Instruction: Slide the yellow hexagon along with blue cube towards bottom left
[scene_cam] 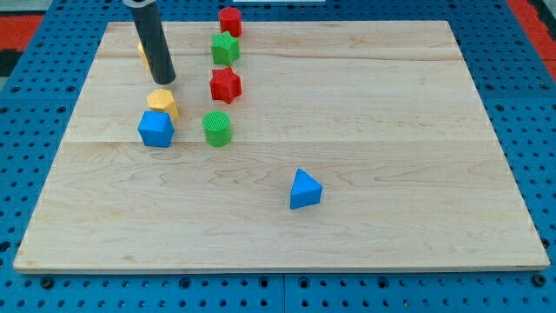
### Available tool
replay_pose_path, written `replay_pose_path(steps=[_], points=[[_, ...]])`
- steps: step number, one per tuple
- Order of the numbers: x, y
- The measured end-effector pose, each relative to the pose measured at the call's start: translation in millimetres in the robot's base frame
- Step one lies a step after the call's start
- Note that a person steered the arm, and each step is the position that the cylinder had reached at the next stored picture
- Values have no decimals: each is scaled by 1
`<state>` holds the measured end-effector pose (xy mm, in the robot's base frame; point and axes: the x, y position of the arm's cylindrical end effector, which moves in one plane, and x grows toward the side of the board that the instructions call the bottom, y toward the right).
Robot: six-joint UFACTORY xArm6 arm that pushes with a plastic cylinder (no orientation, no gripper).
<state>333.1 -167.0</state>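
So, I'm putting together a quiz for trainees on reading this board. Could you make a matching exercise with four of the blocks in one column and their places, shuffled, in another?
Things:
1. yellow hexagon block
2. blue cube block
3. blue triangular block
4. red cylinder block

Places:
A. at the board's top edge
B. alone, toward the view's bottom right
C. just below my tip
D. touching the yellow hexagon's lower side

Pairs: 1-C, 2-D, 3-B, 4-A

My tip (165,82) rests just beyond the yellow hexagon (163,103), which touches the blue cube (155,129) on the wooden table (391,104).
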Motion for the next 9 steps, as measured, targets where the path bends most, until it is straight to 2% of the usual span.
replay_pose_path(steps=[3,6,9], points=[[33,8],[85,5],[131,-26]])
